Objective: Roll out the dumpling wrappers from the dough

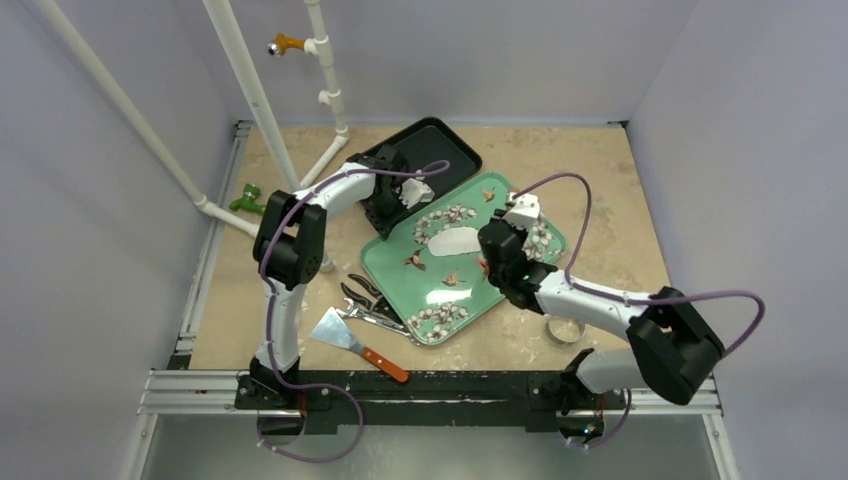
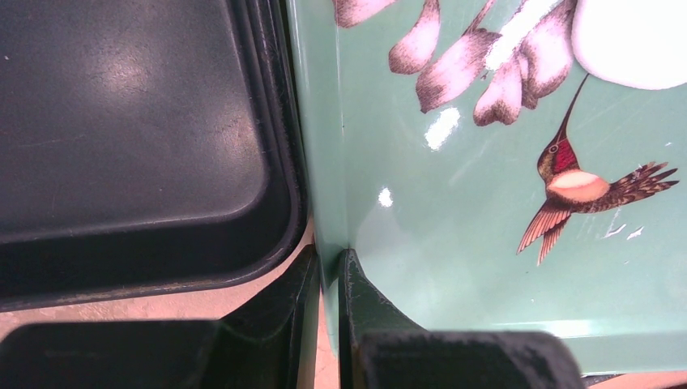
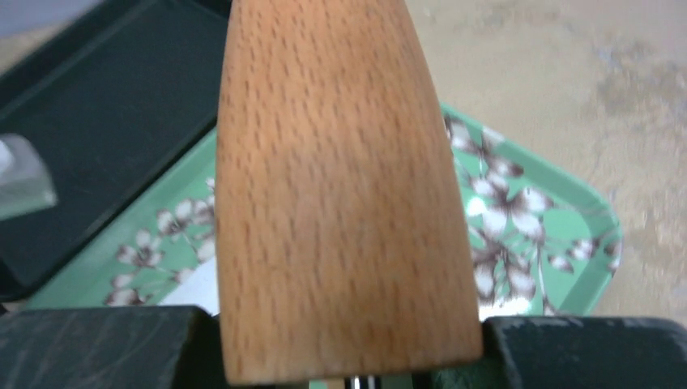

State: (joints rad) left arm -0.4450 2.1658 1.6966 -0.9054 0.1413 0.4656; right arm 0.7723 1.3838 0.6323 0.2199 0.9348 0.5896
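A flat white oval of dough, the dumpling wrapper [image 1: 455,242], lies on the green floral tray [image 1: 400,262]. It also shows in the left wrist view, where the wrapper [image 2: 632,40] fills the top right corner. My left gripper [image 1: 388,215] [image 2: 330,261] is shut on the green tray's left rim [image 2: 317,162], one finger [image 2: 275,316] outside and one inside. My right gripper [image 1: 498,252] [image 3: 348,344] hovers just right of the wrapper, shut on a wooden rolling pin [image 3: 340,186] that points away from the camera. A sliver of the wrapper [image 3: 194,285] shows beside the pin.
A black tray [image 1: 455,150] [image 2: 121,121] lies against the green tray's back left. A scraper with an orange handle [image 1: 352,342] and black-handled pruning shears lie at the front left. A shiny metal ring [image 1: 563,328] sits near the right arm.
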